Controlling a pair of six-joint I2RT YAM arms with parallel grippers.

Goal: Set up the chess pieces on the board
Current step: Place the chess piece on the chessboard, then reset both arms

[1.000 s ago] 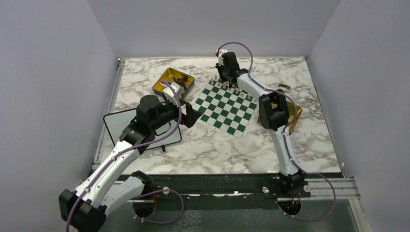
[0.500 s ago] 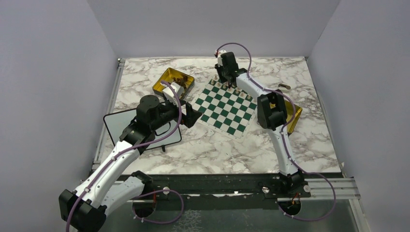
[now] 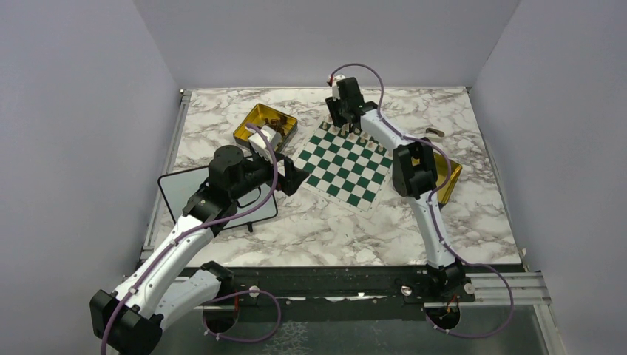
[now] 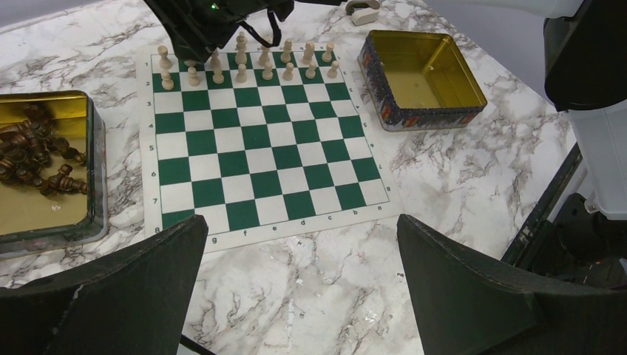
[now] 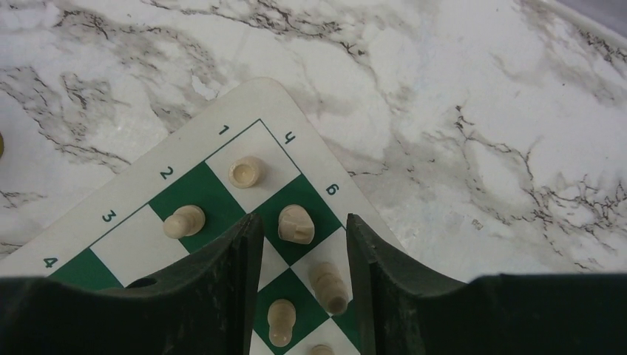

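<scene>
Marble table (image 5: pixel 480 111), pale chess piece (image 5: pixel 296 224) between parted fingers of right gripper (image 5: pixel 304 222), untouched

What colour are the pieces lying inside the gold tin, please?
The pieces are dark brown; the left wrist view shows them best.

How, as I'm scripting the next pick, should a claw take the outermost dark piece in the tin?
Probably from straight above, pinching across the piece's slim middle: it seems to lie on its side at the heap's edge, and the tin's walls block a sideways approach.
</scene>
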